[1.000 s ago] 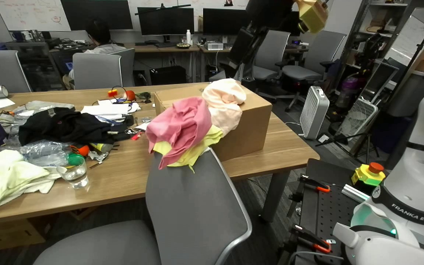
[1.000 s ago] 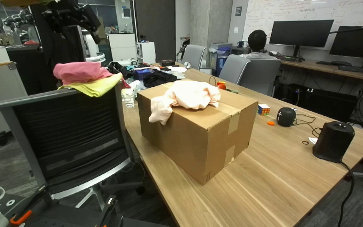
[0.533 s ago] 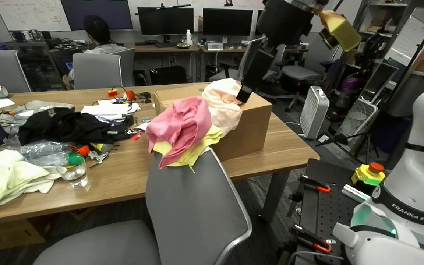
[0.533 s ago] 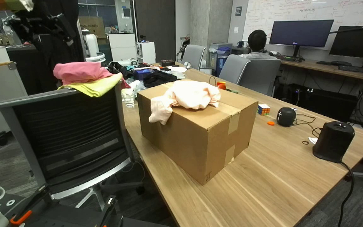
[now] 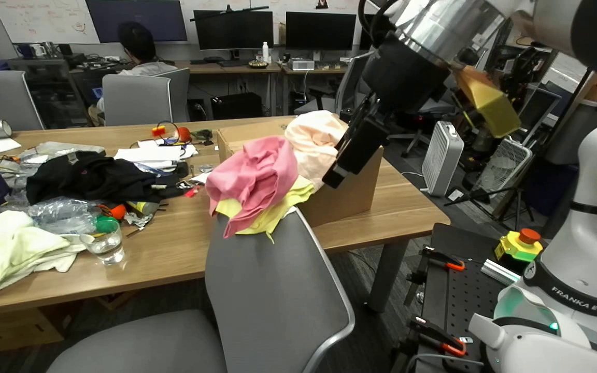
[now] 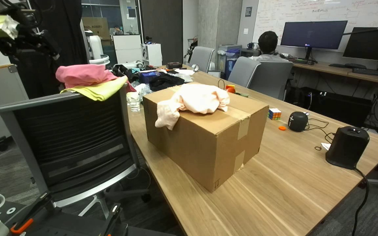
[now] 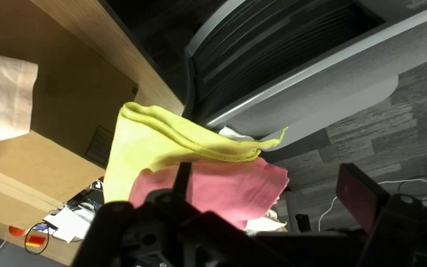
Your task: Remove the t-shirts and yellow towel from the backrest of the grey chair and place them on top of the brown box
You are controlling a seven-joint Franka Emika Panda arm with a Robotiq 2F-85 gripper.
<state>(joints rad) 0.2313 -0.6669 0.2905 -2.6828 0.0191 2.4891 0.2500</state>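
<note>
My gripper (image 7: pixel 271 185) is open, its fingers wide apart with nothing held between them. In an exterior view the gripper (image 6: pixel 55 55) hangs in the air above the chair side. The pink t-shirt (image 5: pixel 259 173) lies bunched over the yellow towel (image 5: pixel 301 191) on top of the backrest of the grey chair (image 5: pixel 283 290). The wrist view has the pink t-shirt (image 7: pixel 232 189) partly behind the left finger, beside the yellow towel (image 7: pixel 139 148). On the brown box (image 6: pixel 182 147) rests the peach t-shirt (image 6: pixel 202 98), one end drooping over its edge.
The box stands on a wooden table (image 6: pixel 274 183), close to the backrest. A glass of water (image 5: pixel 107 246), black garments (image 5: pixel 91 178) and a pale green cloth (image 5: pixel 13 248) are farther along it. A speaker (image 6: pixel 348 147) sits near the table's end.
My gripper has come lower and swung away from the box toward the chair, staying open. The shirts, towel, chair and box have not moved.
</note>
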